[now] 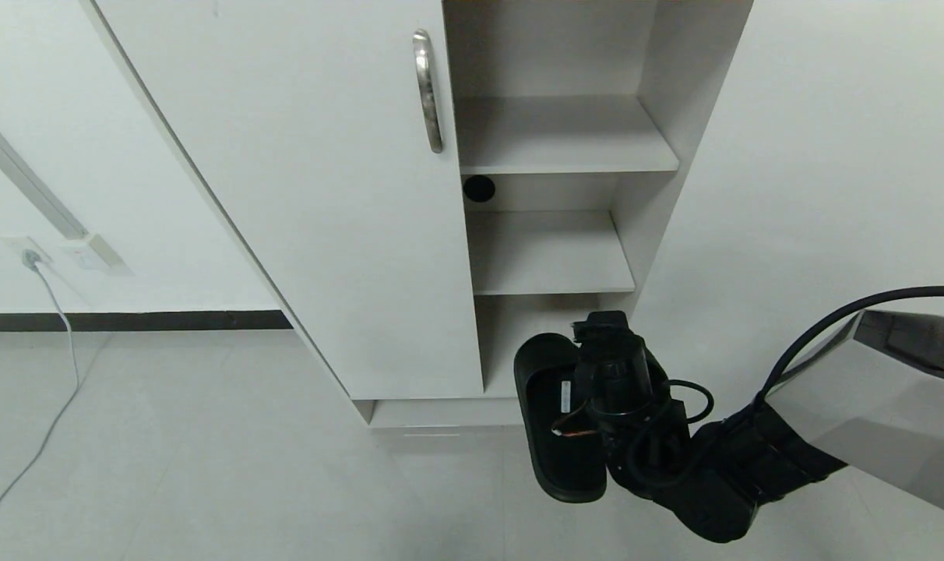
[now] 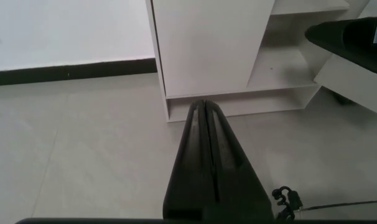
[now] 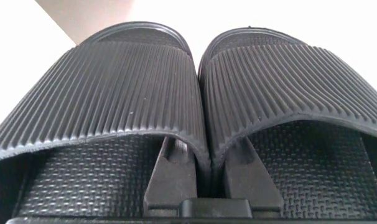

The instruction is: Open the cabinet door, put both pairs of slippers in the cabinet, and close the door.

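A pair of black ribbed slippers (image 1: 554,421) hangs sole-side left in front of the white cabinet's bottom compartment (image 1: 503,343), above the floor. My right gripper (image 1: 593,339) is shut on the pair. Its fingers (image 3: 170,177) reach under the straps and pinch the slippers' (image 3: 132,87) inner edges together. The cabinet door (image 1: 308,195) with a metal handle (image 1: 427,89) is shut on the left, and the shelves (image 1: 558,140) are bare. My left gripper (image 2: 204,106) is shut on nothing over the floor, pointing at the cabinet base (image 2: 238,102). The held slippers (image 2: 347,31) show beyond it.
A wall socket (image 1: 29,255) with a grey cable (image 1: 59,312) trailing over the floor lies far left. A black baseboard (image 1: 129,320) runs along the wall. A round hole (image 1: 479,188) is in the cabinet's back panel. Open floor lies before the cabinet.
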Controlling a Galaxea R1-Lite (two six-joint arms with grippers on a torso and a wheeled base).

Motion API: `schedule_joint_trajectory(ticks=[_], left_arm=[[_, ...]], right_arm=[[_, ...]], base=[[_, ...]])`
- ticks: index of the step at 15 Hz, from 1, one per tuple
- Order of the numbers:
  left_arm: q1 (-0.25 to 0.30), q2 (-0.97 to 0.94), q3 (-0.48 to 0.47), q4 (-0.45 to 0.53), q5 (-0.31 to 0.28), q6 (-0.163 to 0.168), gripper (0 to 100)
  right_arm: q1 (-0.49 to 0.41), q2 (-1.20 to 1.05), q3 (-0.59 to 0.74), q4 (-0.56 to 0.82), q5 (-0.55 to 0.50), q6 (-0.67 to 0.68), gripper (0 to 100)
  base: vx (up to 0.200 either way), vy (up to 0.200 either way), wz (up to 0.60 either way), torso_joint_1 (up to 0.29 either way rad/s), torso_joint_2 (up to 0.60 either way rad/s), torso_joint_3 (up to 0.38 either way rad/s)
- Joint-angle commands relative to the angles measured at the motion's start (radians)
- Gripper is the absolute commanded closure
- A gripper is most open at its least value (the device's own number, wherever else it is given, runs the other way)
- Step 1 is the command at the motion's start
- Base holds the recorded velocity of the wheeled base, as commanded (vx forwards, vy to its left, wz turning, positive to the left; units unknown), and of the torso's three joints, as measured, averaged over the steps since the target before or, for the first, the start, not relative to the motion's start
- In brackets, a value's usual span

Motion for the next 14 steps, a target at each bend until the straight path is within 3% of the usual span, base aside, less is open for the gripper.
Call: schedule_joint_trajectory(ticks=[1,6,14], left_arm=[[0.000,0.002,0.000,0.000,0.000,0.000,100],[0.000,0.000,0.000,0.000,0.002,0.000,100],[0.000,0.000,0.000,0.000,0.000,0.000,100]], right_arm=[[0.001,-0.003,0.015,-0.058,0.001,-0.025,100],[0.035,0.041,0.085,-0.497,0.078,-0.329,100],[0.034,0.066,0.048,-0.506,0.072,-0.332,100]], base=[[0.000,0.000,0.00,-0.002,0.00,-0.198],[0.000,0.000,0.00,-0.001,0.00,-0.066],[0.000,0.000,0.00,0.000,0.00,0.000]])
